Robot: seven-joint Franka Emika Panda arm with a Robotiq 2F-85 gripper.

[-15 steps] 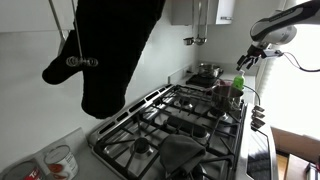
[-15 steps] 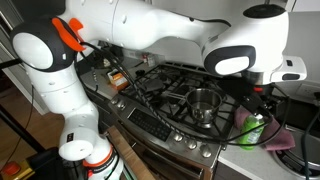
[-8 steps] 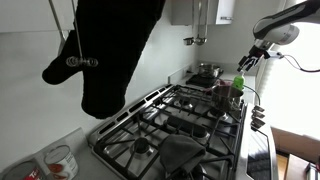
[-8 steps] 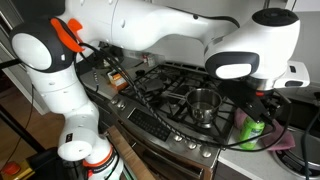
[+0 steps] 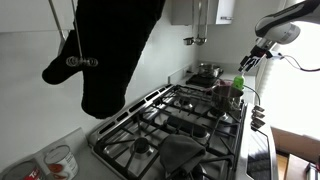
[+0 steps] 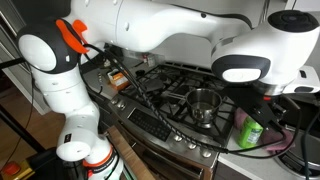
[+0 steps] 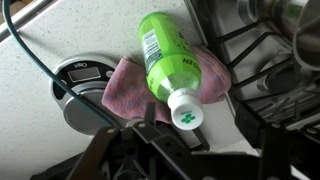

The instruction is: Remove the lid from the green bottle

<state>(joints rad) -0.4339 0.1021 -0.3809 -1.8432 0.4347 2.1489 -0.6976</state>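
The green bottle [image 5: 237, 90] stands upright on the counter at the stove's far right corner, and it also shows in an exterior view [image 6: 250, 131]. In the wrist view I look down on it: bright green body [image 7: 168, 55], white lid with a green clover mark [image 7: 186, 110], standing beside a pink cloth [image 7: 122, 90]. My gripper [image 5: 244, 62] hangs above the bottle, apart from it. In the wrist view its dark fingers [image 7: 195, 138] are spread on either side just below the lid, open and holding nothing.
A gas stove with black grates [image 5: 180, 118] fills the counter. A shiny steel pot [image 6: 203, 105] sits on a burner near the bottle. A black oven mitt [image 5: 110, 50] hangs in front. A round metal disc [image 7: 84, 72] and a black cable lie beside the cloth.
The arm has shifted slightly over the bottle. The bottle has not moved.
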